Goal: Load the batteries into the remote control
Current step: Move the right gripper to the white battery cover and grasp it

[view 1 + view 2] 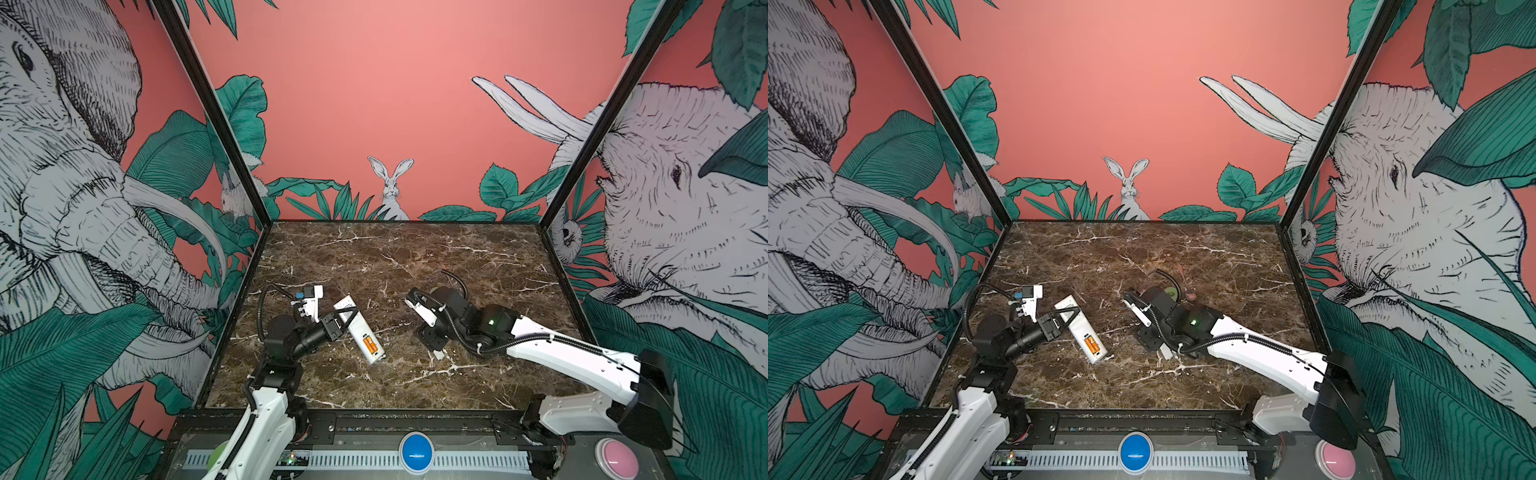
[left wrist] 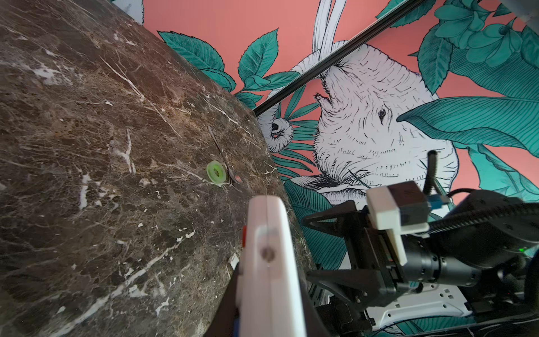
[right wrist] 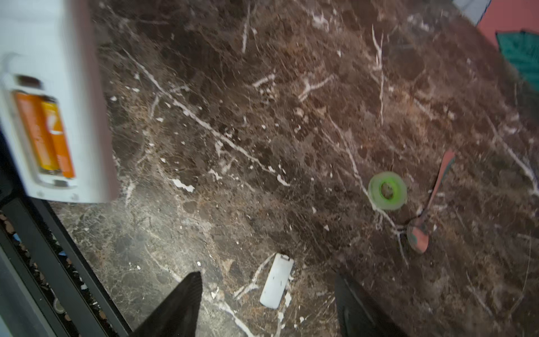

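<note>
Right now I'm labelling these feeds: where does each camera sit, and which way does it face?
Both top views: above the front edge, facing down over the table; the left arm and right arm show.
Left wrist: on the left arm, looking along the held remote control towards the right end effector.
Right wrist: on the right arm, facing down at the table; its fingers show.
Shared: both wrist views catch the green roll and remote control.

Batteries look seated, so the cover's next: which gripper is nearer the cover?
Right. The right gripper hangs open above the cover, which lies between its fingers in the wrist view. The left gripper is farther off, shut on the remote.
</note>
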Motion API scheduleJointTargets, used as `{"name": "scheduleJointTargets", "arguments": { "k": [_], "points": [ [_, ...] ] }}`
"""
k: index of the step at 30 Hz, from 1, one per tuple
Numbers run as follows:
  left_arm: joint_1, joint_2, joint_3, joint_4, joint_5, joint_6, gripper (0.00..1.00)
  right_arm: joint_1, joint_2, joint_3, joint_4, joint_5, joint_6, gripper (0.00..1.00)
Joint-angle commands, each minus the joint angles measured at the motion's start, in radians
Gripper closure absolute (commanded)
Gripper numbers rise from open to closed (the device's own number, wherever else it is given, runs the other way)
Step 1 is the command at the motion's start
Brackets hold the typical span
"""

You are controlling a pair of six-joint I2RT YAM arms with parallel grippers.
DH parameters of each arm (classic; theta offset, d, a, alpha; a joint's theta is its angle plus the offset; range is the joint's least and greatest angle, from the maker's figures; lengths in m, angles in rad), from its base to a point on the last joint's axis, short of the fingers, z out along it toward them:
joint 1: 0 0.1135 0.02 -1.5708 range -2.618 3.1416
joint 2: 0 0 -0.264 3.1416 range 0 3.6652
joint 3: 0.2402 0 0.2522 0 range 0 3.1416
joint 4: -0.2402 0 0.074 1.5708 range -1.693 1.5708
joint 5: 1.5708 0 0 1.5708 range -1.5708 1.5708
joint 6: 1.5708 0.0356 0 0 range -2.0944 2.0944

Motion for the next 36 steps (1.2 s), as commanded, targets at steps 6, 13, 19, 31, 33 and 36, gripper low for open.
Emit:
{"name": "scheduleJointTargets", "arguments": {
  "k": [6,13,19,31,33,36],
  "points": [
    [-0.003,-0.003,-0.012,0.009,-0.004,0.032,1.0,-0.056,0.145,-0.028,-0.089,-0.005,0.113,0.25],
    [-0.002,0.0,-0.017,0.01,-0.001,0.043,1.0,-0.1,0.207,-0.073,-0.03,-0.046,0.136,0.18],
    [-0.002,0.003,-0.022,0.021,0.005,0.046,1.0,-0.117,0.282,-0.084,0.016,-0.07,0.141,0.18],
    [-0.002,0.004,-0.025,0.019,0.021,0.061,1.0,-0.143,0.365,-0.089,0.039,-0.115,0.137,0.27],
    [-0.002,0.004,-0.028,0.019,0.02,0.063,1.0,-0.146,0.372,-0.092,0.043,-0.118,0.137,0.29],
    [-0.002,0.005,-0.029,0.019,0.022,0.064,1.0,-0.151,0.379,-0.091,0.045,-0.123,0.134,0.31]
  ]
}}
